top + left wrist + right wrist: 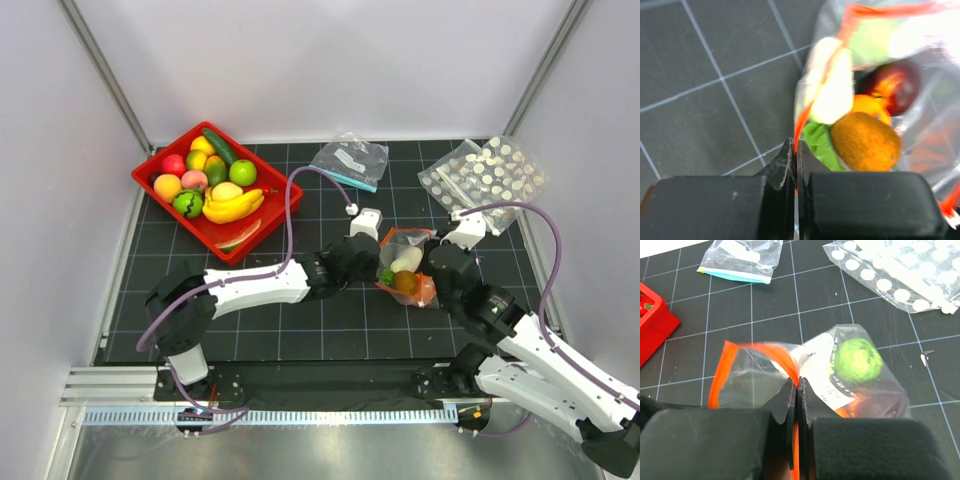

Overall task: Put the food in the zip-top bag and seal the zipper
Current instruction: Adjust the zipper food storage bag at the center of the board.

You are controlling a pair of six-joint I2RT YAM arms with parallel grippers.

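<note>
The zip-top bag lies mid-table between both arms, holding a green lime, an orange, a white piece and a dark red fruit. My left gripper is shut on the orange-red zipper strip at the bag's left side. My right gripper is shut on the same strip at the right side; the strip arcs open in the right wrist view. More food fills the red tray at back left.
A clear bag with a teal strip lies at the back centre. A white-dotted bag lies at back right. White walls enclose the black gridded mat.
</note>
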